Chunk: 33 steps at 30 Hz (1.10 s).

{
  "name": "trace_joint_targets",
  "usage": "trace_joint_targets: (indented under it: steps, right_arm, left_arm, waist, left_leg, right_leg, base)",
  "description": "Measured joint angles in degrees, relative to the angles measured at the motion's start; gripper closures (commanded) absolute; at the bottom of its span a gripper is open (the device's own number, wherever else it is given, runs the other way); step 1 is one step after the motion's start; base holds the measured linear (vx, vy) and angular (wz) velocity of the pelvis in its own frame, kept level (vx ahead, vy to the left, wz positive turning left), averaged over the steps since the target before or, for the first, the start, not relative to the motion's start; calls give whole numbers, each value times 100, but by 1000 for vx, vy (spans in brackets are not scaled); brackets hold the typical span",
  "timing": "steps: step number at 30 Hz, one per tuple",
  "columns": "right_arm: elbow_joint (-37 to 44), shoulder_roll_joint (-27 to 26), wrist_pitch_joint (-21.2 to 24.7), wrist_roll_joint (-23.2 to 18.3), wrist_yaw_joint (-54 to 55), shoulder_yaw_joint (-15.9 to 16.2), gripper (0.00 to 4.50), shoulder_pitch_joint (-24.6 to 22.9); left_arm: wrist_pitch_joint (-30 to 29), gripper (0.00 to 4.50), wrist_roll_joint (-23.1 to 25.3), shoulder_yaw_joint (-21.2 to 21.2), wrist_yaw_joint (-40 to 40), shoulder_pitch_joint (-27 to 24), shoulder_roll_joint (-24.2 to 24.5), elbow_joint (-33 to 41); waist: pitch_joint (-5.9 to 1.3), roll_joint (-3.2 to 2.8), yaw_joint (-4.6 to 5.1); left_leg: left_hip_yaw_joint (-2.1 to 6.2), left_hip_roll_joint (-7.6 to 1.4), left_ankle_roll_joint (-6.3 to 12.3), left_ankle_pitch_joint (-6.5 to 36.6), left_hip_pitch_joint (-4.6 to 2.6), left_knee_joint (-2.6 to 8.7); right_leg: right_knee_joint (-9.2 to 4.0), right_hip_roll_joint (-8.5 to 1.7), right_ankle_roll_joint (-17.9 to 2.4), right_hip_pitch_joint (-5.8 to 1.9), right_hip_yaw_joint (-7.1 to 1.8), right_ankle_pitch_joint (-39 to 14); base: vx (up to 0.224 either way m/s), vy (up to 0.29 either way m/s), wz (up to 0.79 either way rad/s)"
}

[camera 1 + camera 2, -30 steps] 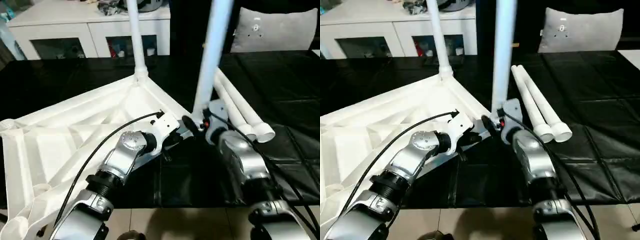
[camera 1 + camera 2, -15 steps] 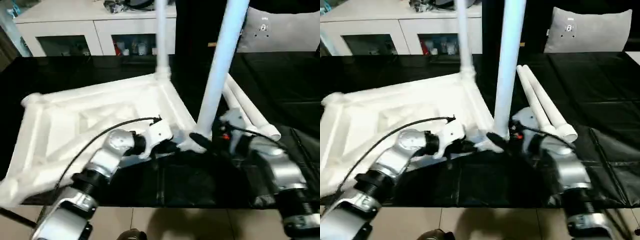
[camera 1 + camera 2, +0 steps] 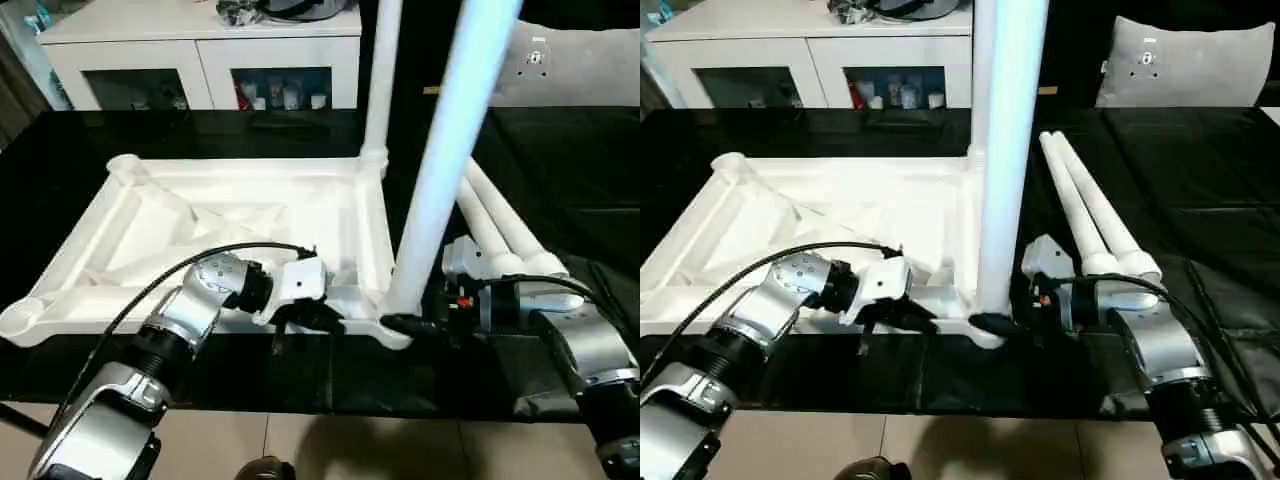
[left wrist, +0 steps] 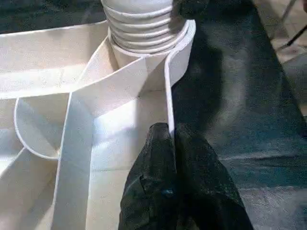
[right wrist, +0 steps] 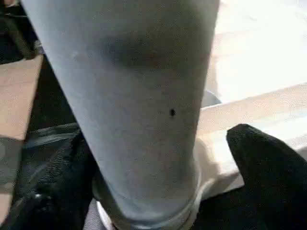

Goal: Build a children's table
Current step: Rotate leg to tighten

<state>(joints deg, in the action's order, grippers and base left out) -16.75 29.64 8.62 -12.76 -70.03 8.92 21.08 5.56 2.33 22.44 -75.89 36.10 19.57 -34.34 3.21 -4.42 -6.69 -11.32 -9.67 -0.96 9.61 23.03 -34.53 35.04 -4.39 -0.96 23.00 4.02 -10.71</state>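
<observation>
We pinch the tabletop (image 3: 250, 215) rim in our clenched left gripper (image 4: 169, 139); our right gripper (image 5: 158, 191), spread around the near leg (image 3: 440, 180), must next seat it.

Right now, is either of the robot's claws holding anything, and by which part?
The left gripper pinches the table top's thin edge wall beside the near corner socket. The right gripper straddles the upright leg's base, jaws wide.

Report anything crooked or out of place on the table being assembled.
The near-corner leg leans away from the far-corner leg, which stands straight in the upside-down top; it looks not fully seated. Two more legs lie unfitted on the black surface.
</observation>
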Motion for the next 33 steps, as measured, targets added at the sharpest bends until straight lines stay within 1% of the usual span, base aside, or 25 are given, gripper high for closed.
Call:
trace_joint_targets:
  steps: [3,5,6,8,12,13,14,18,21,24,27,28,30,31,33]
  right_arm:
    - [25,0,33,-36,-49,23,81,-23]
    - [36,0,73,-53,-115,52,95,-26]
    - [36,0,77,-53,-126,55,95,-27]
    - [36,0,91,-53,-154,61,118,-30]
    - [78,0,120,-59,-170,93,150,-68]
    - [79,0,125,-59,-169,95,150,-68]
    - [80,0,127,-59,-168,97,169,-68]
    - [95,-7,225,-78,-160,96,180,-67]
    - [108,-111,385,-98,-42,64,184,-79]
    - [117,-401,588,-27,449,42,185,-78]
    - [-110,-1004,764,142,1434,-141,185,33]
    - [-276,-1225,841,203,1876,-214,185,164]
    - [-496,-1466,919,266,2424,-338,185,338]
    - [-685,-1656,972,328,2832,-463,185,471]
    - [-1013,-1912,1016,428,3495,-617,186,736]
  left_arm:
    - [51,450,-13,5,-56,13,9,-42]
    - [75,450,-13,10,-76,16,17,-50]
    - [81,450,-13,11,-76,16,17,-52]
    - [104,450,-16,9,-80,18,16,-71]
    - [118,450,-17,4,-86,18,16,-87]
    - [122,450,-17,3,-86,18,17,-89]
    - [124,450,-16,3,-86,18,17,-90]
    - [106,450,-27,0,-88,17,18,-94]
    - [-111,450,-57,-44,-82,-9,27,-56]
    - [-479,450,-72,-169,138,-108,1,58]
    - [-1114,450,-47,-449,752,-281,-89,247]
    - [-1380,450,-32,-520,1012,-301,-160,316]
    - [-1732,450,-32,-612,1389,-374,-350,465]
    - [-1941,450,-22,-701,1716,-403,-536,510]
    - [-2182,450,52,-806,2268,-400,-848,531]
  waist:
    - [0,1,-1]
    - [-1,2,0]
    - [-1,2,-1]
    - [-1,3,0]
    - [-2,4,0]
    - [-3,5,0]
    - [-3,6,0]
    - [-5,9,1]
    - [-15,18,13]
    - [-26,34,75]
    - [-27,58,221]
    - [-21,68,307]
    - [-13,79,402]
    - [-9,95,456]
    - [-7,108,503]
  left_leg:
    - [0,0,0,0,0,-2]
    - [0,0,0,0,0,-2]
    - [0,0,0,0,0,-2]
    - [0,0,0,0,0,-2]
    - [0,-1,0,-1,-1,-2]
    - [0,-1,0,-1,-1,-3]
    - [0,-1,0,-1,-1,-2]
    - [0,-1,0,-1,-2,-3]
    - [0,-3,0,-1,-9,-2]
    - [0,-4,-3,-2,-32,-1]
    - [-2,-5,-11,-6,-80,1]
    - [-1,-3,-12,-6,-88,1]
    - [0,-2,-12,-6,-94,1]
    - [1,0,-12,-6,-94,0]
    - [1,3,-12,-6,-94,-1]
  right_leg:
    - [2,0,0,0,0,0]
    - [2,0,-1,0,0,1]
    - [2,0,-1,0,0,1]
    - [2,0,-1,0,0,0]
    - [4,0,0,0,0,0]
    - [4,0,-1,0,0,0]
    - [4,0,-1,0,0,0]
    - [5,0,-1,0,0,0]
    - [10,0,-1,-3,1,0]
    - [16,2,-12,-14,0,9]
    - [19,2,11,-39,-1,-5]
    - [10,-2,12,-37,1,-6]
    - [-7,-4,12,-35,2,-6]
    - [-13,-6,12,-31,1,-6]
    - [-23,-7,11,-26,0,-5]
  base:
    - [0,0,0]
    - [0,0,0]
    - [0,0,0]
    - [0,0,0]
    - [0,0,0]
    - [0,0,0]
    - [0,0,0]
    - [0,0,0]
    - [0,0,0]
    - [0,0,0]
    - [0,0,0]
    - [0,0,0]
    - [0,0,0]
    - [0,0,0]
    - [0,0,0]
